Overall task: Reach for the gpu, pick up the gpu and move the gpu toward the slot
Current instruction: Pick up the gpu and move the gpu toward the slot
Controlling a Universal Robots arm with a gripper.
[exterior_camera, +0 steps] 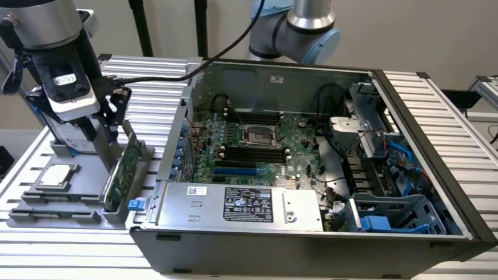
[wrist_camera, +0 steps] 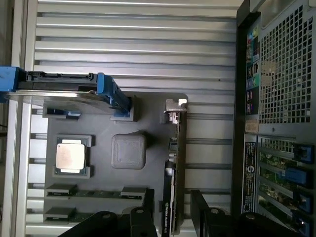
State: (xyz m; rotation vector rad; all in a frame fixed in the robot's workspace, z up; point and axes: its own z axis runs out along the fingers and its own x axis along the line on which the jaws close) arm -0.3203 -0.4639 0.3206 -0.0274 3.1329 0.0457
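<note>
One counter (wrist_camera: 123, 39) carries one open computer case (exterior_camera: 311, 254) and one gray tray (wrist_camera: 98, 126). The tray has one green graphics card (exterior_camera: 125, 169), one silver hard drive (wrist_camera: 59, 93) with two blue rails (wrist_camera: 112, 94), one square processor chip (wrist_camera: 70, 157), two memory sticks (wrist_camera: 94, 193) and one gray square block (wrist_camera: 128, 150). The case has one green motherboard (exterior_camera: 300, 140) with one processor socket (exterior_camera: 257, 135), and one silver power supply box (exterior_camera: 300, 207) bearing one dark label (exterior_camera: 247, 204). There is one robot arm (exterior_camera: 311, 17), ending in two black jaws.

Lit brightly and evenly from above; pale glare along the table (wrist_camera: 133, 29) slats; soft shadows inside the open computer case (exterior_camera: 311, 252), darkest near its front wall.
</note>
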